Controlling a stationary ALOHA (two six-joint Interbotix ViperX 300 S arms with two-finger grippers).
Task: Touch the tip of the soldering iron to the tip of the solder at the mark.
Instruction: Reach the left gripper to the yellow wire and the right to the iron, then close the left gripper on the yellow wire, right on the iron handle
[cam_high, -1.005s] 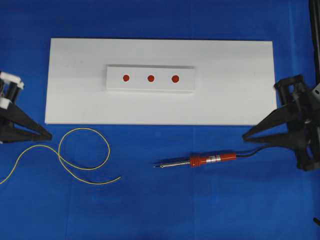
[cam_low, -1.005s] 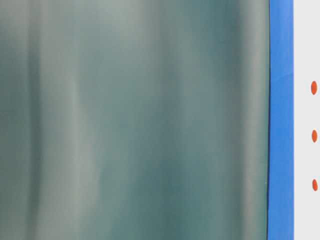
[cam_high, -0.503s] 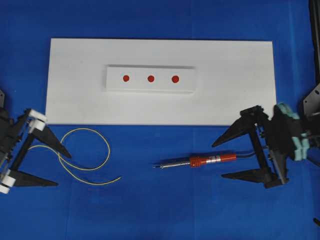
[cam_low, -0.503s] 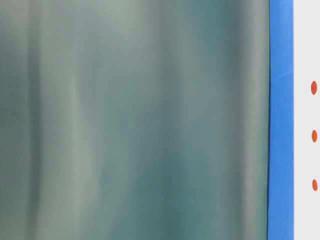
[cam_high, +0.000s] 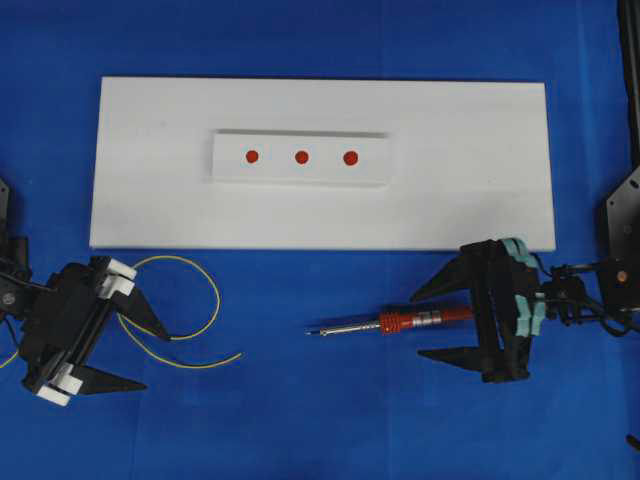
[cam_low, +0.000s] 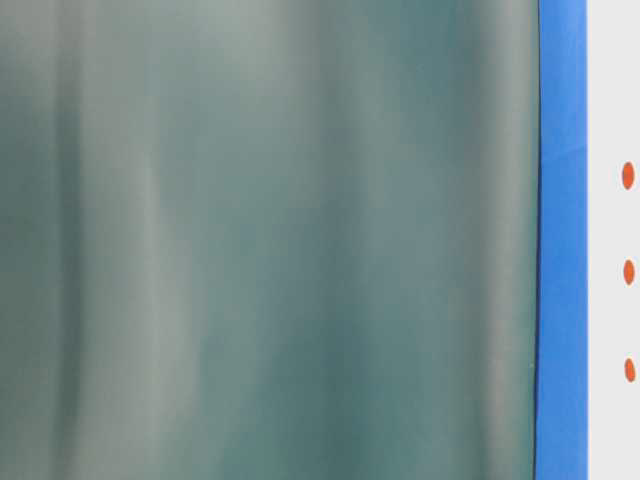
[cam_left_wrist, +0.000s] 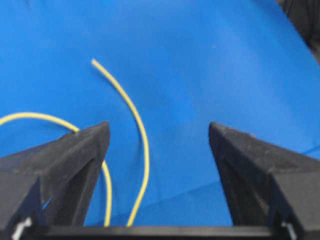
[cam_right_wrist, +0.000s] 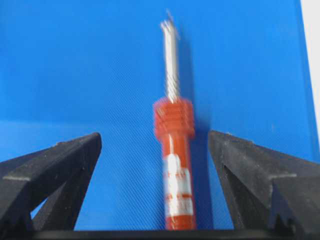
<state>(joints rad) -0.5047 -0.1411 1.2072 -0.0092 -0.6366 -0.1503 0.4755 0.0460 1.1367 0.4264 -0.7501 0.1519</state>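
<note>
- A slim soldering iron with a red-orange handle, silver band and thin metal shaft (cam_high: 400, 322) is seen lying flat on the blue-covered tabletop (cam_high: 320, 420), at about five o'clock from the white rectangular board (cam_high: 480, 150).
- Its dark pointed tip (cam_high: 310, 333) is aimed toward nine o'clock.
- The right end effector (cam_high: 428, 323) is spread wide, its black fingers set to either side of the handle's rear; no contact can be made out.
- A long, thin yellow solder wire (cam_high: 205, 300) is curled in a loose loop at seven o'clock from the board, its free end (cam_high: 240, 354) pointing toward the iron yet well apart from it.
- The left end effector (cam_high: 148, 352) is likewise spread wide and holds nothing; one finger appears to lie over the loop, though blur in the wrist view leaves touching uncertain.
- Three red round marks (cam_high: 301, 157) are set in a row on a raised white strip (cam_high: 375, 160) on the board.
</note>
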